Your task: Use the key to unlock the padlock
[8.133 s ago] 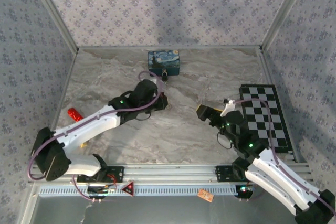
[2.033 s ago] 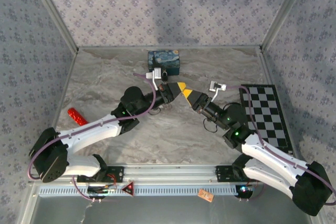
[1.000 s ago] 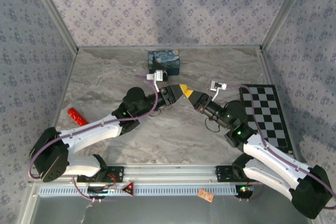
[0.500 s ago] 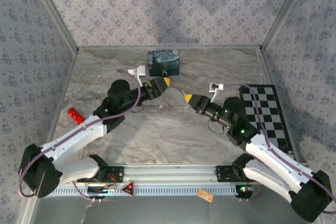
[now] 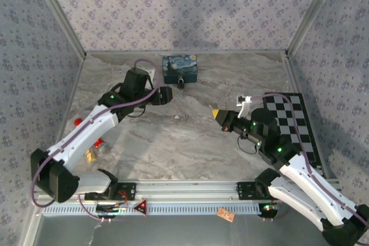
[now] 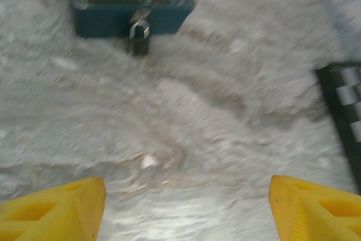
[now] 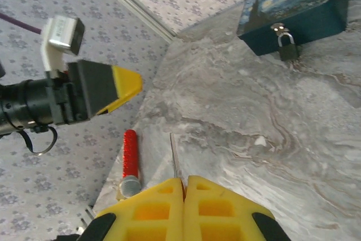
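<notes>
Though left fingers (image 6: 56, 210) wide apart, right fingers (image 7: 166, 198) tight on key (image 7: 174, 155), padlock (image 7: 289, 47) on closed blue box (image 7: 293, 9) front.

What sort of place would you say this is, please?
Probably a robot test cell: patterned panels in a metal frame enclose a marble-look table, a left arm and right arm are bolted to its near rail, and a checkerboard lies at the right.

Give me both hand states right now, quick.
Left hand: open, holding nothing.
Right hand: closed on the key, whose thin metal blade sticks out between the fingers.
</notes>
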Robot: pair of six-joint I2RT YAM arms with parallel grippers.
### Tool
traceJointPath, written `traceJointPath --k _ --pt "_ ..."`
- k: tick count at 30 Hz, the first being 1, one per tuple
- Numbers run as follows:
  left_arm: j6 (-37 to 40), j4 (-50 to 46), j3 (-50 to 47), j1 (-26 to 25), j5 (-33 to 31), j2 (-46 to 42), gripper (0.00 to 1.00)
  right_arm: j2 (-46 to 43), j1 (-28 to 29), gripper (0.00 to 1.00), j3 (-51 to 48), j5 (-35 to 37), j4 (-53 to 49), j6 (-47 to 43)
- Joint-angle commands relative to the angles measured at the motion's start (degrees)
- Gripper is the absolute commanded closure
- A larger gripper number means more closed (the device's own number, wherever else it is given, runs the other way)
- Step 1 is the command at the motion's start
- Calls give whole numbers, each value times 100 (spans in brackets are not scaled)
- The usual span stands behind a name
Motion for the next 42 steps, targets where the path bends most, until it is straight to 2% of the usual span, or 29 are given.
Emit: traceJointPath --k 1,14,16,21,25,31,37,42 --pt "507 -514 272 219 102 278 23 -97 -29 100 136 298 -455 -238" --pt "793 -284 1152 386 83 2101 22 -530 -42 100 -8 612 -949 -409" --pt "852 -221 1351 386 121 2381 18 -530 -56 100 -22 602 -976 -437" --pt "865 -127 1930 373 -101 3042 15 -563 -58 100 -93 613 -946 -430" --pt "736 -408 2811 307 -466 3848 16 -618 -76 100 -140 649 -930 -429" --pt "577 -498 3761 187 -634 4810 19 -684 -100 100 -192 622 -951 -378" --pt "625 -395 4341 114 -653 5401 23 -758 -112 100 -289 574 -871 -288" --pt "626 -57 4248 208 -416 5593 29 -759 -122 100 -290 550 -866 -270"
